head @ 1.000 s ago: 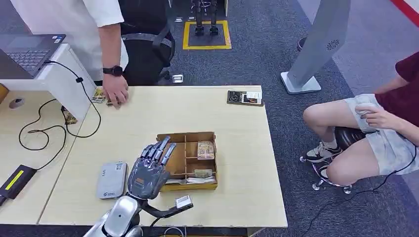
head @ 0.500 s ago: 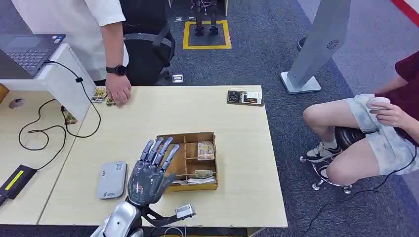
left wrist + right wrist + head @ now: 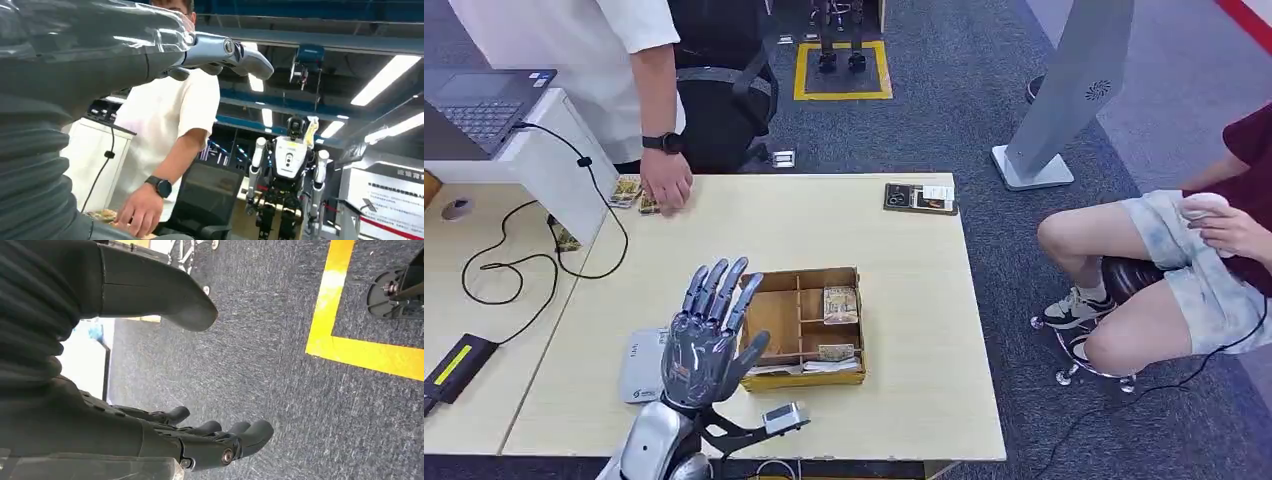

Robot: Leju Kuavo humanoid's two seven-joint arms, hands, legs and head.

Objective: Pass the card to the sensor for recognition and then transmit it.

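Several thin, stiff, light cards [image 3: 841, 304] lie flat in the divided wooden tray [image 3: 810, 375] — at three o'clock from the empty, spread-fingered left hand [image 3: 705, 340] — best pinched by an edge.

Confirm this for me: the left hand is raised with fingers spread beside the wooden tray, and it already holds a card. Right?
Not quite. The left hand is raised beside the wooden tray with its fingers spread, but it holds nothing. The head view shows the cards lying in the tray's compartments.

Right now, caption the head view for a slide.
Left hand open, raised beside the card box and sensor.
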